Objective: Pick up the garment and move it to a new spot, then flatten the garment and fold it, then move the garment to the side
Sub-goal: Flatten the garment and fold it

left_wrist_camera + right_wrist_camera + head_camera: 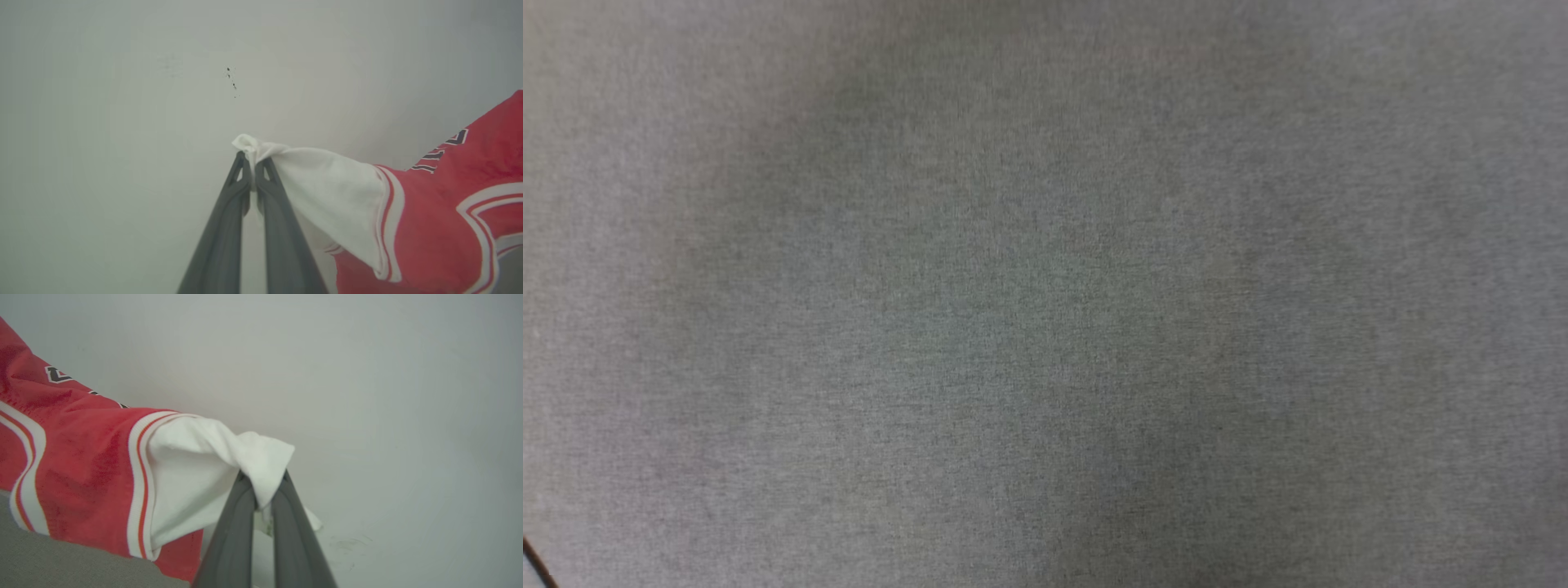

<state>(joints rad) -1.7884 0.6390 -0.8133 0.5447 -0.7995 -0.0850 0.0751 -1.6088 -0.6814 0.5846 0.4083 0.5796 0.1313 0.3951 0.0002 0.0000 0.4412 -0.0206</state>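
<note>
In the head view, a grey cloth (1045, 294) with a fine weave is being shown. A thin dark line (534, 563) is being caught at the lower left corner; what it is cannot be told.

In the left wrist view, the left gripper (253, 160) is being kept clamped, at the centre of the frame, on the bunched tip of a white sleeve (327, 183). The garment (433, 228) is being stretched from there to the right and lower right edge, red with striped trim (390, 192). A pale surface (102, 122) with dark specks (232, 79) is being seen behind it.

In the right wrist view, the right gripper (262, 476) is being kept closed, just below centre, on the other sleeve (192, 457). The red body is being drawn off to the left edge, over the grey cloth at the lower left; whether they are touching cannot be told.

The garment is being judged soft, light and limp: sagging between the two holds is to be expected, and thin sleeve tips may slip. Shoulders or hem are being judged surer holds for flattening.

Of the black, white-outlined print (437, 157), only fragments are being shown at the right of the left wrist view and the upper left of the right wrist view; nothing can be read.
</note>
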